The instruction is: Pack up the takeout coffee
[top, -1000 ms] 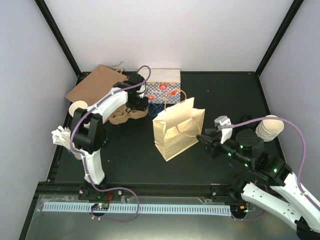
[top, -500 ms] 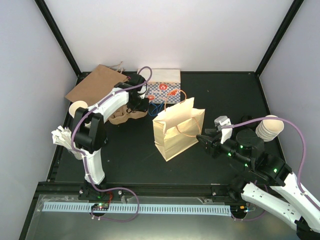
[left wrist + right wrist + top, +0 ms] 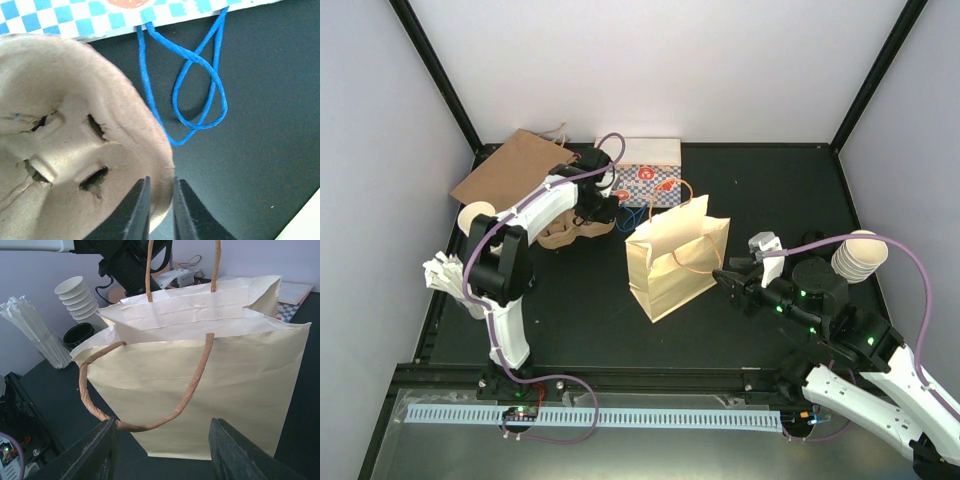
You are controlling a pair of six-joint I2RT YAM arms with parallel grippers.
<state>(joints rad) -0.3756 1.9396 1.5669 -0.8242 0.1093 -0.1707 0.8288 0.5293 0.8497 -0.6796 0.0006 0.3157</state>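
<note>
The takeout coffee [image 3: 77,334] shows only in the right wrist view: a small round thing with a black lid, upright on the dark table. It stands just beyond the paper bag [image 3: 225,390], off that bag's upper left corner and apart from it. Its cup wall is too dark to make out.

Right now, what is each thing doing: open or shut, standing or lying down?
Cream bag: standing, top open.
Checkered bag: lying flat.
Brown bag: lying flat.
Carrier: rim pinched between fingers.
Left gripper: shut on the carrier's rim.
Right gripper: open, empty.
Cup stack: upright.
</note>
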